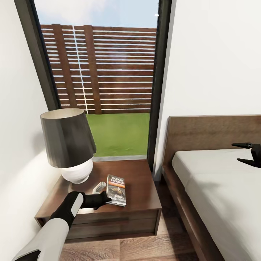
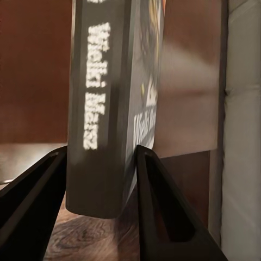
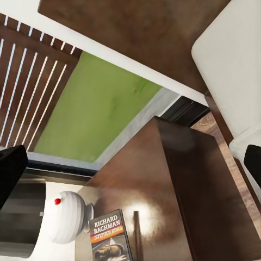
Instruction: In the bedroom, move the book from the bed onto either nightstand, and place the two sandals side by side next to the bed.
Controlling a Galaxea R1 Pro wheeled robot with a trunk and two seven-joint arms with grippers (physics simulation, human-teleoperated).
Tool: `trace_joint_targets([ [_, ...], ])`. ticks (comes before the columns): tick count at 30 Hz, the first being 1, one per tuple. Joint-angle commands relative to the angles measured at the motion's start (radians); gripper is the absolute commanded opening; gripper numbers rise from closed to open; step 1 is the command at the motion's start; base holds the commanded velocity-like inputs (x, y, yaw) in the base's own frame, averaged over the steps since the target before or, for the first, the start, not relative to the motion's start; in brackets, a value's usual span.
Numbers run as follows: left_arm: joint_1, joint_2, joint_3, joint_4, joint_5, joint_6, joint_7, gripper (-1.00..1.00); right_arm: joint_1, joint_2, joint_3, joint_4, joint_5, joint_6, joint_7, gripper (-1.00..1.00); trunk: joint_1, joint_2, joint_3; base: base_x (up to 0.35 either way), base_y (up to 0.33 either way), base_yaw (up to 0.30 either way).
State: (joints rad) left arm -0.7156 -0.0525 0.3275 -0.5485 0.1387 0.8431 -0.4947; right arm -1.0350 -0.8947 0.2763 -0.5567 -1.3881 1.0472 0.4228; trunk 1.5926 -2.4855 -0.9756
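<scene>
Left arm reaches in from the near edge of the nightstand [image 1: 141,203]. Left claw [image 1: 105,199] sits low over the glossy top, close to the front edge. In the left wrist view its two dark fingers [image 2: 157,206] stand on either side of the book [image 1: 116,190], one along the back cover, one along the front cover. The pads press the book, so the claw holds it.

Book is tipped up on its edge over the nightstand top, roughly central and nearer the front edge than the back. "Richard Bachman" lettering and an orange band legible in the head view and the right wrist view. Spine text blurred in the left wrist view.

Small pale object [image 1: 99,187] lies just beside the book, between it and the lamp [image 1: 70,145]; identity unclear.

Lamp stands at the nightstand's back left corner: white rounded base, dark conical shade.

Bed [image 1: 217,188] lies to the right of the nightstand, a strip of wood-plank floor [image 1: 166,239] between them. Grey mattress cover, dark wood headboard against the wall.

Right claw [image 1: 246,152] hangs above the mattress near the headboard end, its fingers spread apart, nothing between them.

Behind the nightstand: tall dark-framed window [image 1: 156,90], grass and slatted fence outside.
</scene>
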Motion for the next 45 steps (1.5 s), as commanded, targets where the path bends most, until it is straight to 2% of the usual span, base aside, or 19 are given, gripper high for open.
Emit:
trace_joint_targets([
  [1, -0.001, -0.001, 0.007, -0.001, 0.001, 0.007, -0.001, -1.0, -0.002, -0.001, 0.006, 0.001, 0.004, 0.0, 0.01, 1.0, 0.0, 0.0, -0.001, 0.0, 0.0, 0.0],
  [24, -0.001, -0.001, 0.007, -0.001, 0.001, 0.006, -0.001, -1.0, -0.002, -0.001, 0.006, 0.002, 0.004, 0.0, 0.01, 1.0, 0.0, 0.0, -0.001, 0.0, 0.0, 0.0],
  [25, -0.001, -0.001, 0.007, -0.001, 0.001, 0.006, -0.001, 1.0, -0.002, -0.001, 0.006, 0.002, 0.004, 0.0, 0.01, 1.0, 0.0, 0.0, -0.001, 0.0, 0.0, 0.0],
  [45, -0.001, 0.005, 0.008, -0.001, 0.001, 0.006, -0.001, 1.0, -0.002, -0.001, 0.006, 0.004, 0.004, 0.0, 0.01, 1.0, 0.0, 0.0, -0.001, 0.0, 0.0, 0.0],
])
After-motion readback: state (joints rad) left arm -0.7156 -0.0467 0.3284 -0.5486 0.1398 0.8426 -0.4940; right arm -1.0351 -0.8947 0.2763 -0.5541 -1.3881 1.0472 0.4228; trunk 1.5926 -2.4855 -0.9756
